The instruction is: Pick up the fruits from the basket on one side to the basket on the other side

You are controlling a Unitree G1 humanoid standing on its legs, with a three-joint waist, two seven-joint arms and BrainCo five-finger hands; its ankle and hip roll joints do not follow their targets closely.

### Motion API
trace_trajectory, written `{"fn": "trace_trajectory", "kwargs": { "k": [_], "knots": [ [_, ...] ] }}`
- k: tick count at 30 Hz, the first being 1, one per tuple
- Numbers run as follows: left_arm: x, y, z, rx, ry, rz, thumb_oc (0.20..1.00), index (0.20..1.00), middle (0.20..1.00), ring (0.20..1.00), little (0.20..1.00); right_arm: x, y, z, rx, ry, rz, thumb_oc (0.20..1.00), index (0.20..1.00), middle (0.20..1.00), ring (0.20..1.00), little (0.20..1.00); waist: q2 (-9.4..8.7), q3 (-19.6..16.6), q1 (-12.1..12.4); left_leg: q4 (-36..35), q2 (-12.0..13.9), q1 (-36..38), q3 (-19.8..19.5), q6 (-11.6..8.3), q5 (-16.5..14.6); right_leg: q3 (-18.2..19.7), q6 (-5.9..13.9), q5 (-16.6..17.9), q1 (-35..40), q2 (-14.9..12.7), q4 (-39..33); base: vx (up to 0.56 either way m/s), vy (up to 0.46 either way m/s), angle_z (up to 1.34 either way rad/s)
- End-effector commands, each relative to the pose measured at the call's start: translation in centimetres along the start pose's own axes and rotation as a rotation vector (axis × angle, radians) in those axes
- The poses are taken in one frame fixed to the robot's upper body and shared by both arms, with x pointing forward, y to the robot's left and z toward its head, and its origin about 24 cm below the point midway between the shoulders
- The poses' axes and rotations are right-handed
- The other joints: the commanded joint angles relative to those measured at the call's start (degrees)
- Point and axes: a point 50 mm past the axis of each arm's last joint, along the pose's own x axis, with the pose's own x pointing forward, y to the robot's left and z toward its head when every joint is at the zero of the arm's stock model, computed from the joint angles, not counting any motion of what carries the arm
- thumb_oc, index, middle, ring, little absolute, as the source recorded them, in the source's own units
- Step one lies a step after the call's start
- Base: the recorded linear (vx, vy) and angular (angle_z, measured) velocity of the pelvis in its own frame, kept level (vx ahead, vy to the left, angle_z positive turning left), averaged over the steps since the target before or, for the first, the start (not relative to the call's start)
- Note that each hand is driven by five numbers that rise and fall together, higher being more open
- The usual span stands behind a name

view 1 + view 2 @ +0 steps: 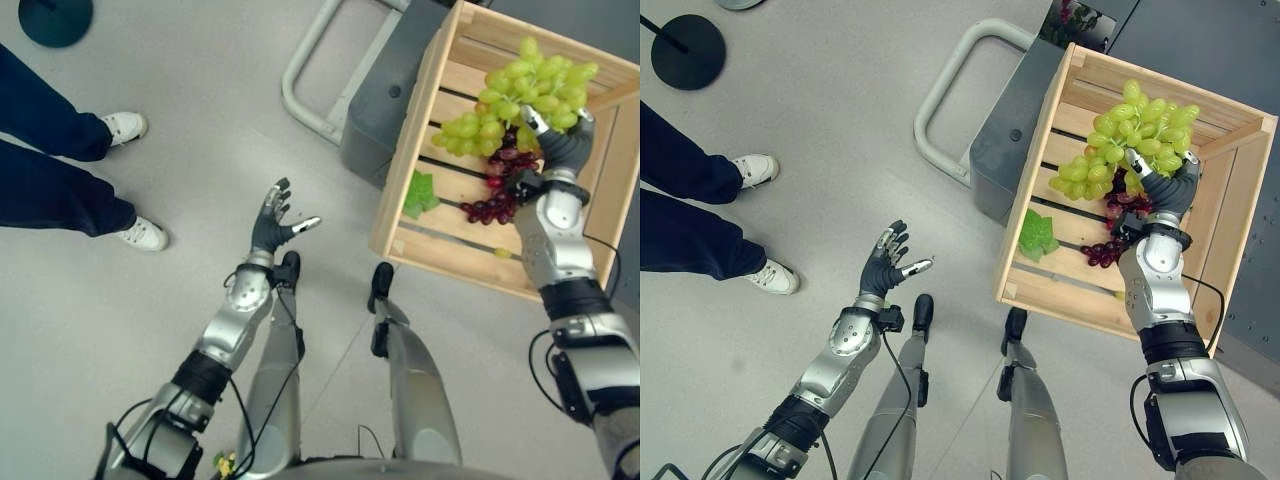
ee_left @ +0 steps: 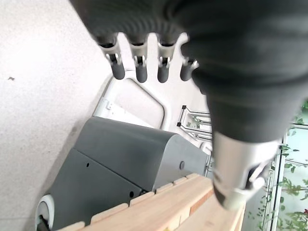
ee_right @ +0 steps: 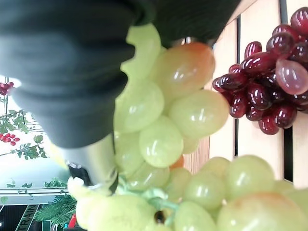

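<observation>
The right robot hand point(image 1: 1167, 192) is closed around a large bunch of pale green grapes point(image 1: 1120, 135), held just above the slatted light wooden crate point(image 1: 1035, 215), where a dark red grape bunch point(image 1: 1110, 245) and a green leaf point(image 1: 1037, 234) lie. The grip seems, as far as the wrist view shows, to be around the bunch at its stem. The left robot hand point(image 1: 275, 220) hangs with fingers spread, empty, over the grey floor point(image 1: 200, 100).
</observation>
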Motion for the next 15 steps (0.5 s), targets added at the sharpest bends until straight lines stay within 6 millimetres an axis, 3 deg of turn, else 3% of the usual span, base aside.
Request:
{"fn": "trace_trajectory", "kwargs": {
  "k": [1, 15],
  "knots": [
    [0.1, -0.4, 2.9, -0.028, -0.158, -0.031, 1.000, 1.000, 1.000, 1.000, 1.000, 1.4, 0.7, 6.3, 0.081, -0.263, 0.068, 0.200, 0.200, 0.200, 0.200, 0.200, -0.83, 0.31, -0.01, 3.42, -1.13, 3.09, 4.72, 0.22, -7.64, 0.77, 6.20, -6.35, 5.23, -4.40, 2.02, 0.00, 0.000, 0.00],
    [2.8, -0.7, 8.0, 0.036, -0.323, -0.117, 1.000, 1.000, 1.000, 1.000, 1.000, -0.8, 2.9, 9.5, 0.047, -0.396, 0.279, 0.200, 0.200, 0.200, 0.200, 0.200, -1.59, 0.31, -2.11, 3.05, -1.36, 9.01, 5.23, 0.64, -8.19, 1.18, 6.57, -6.66, 10.30, -5.11, 3.16, 0.00, 0.000, 0.00]
  ]
}}
